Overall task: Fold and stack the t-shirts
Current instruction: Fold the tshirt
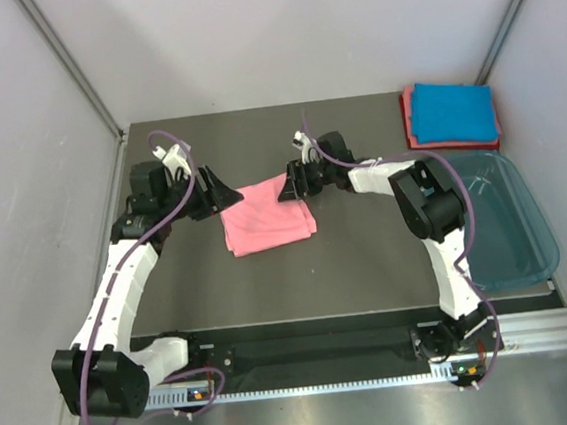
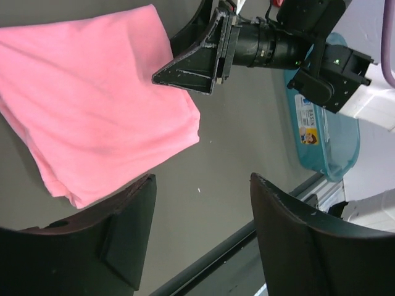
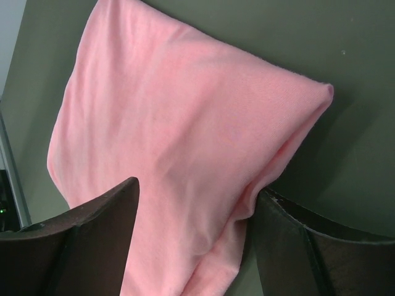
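A salmon-pink t-shirt [image 1: 266, 216] lies folded into a rough rectangle in the middle of the table. My left gripper [image 1: 228, 196] is open and empty at its left edge; in the left wrist view [image 2: 202, 179] bare table lies between the fingers and the shirt [image 2: 92, 92] is to the upper left. My right gripper [image 1: 287, 187] is open over the shirt's far right corner; in the right wrist view [image 3: 196, 188] the pink cloth [image 3: 179, 123] lies between the spread fingers and touches the right finger [image 3: 290, 240]. A folded blue t-shirt [image 1: 453, 111] lies on a reddish-pink one [image 1: 411, 125] at the back right.
A translucent teal tub [image 1: 510, 219] stands at the right edge of the table, also in the left wrist view [image 2: 324, 145]. White walls close in the left, back and right. A metal rail [image 1: 536, 334] runs along the near edge.
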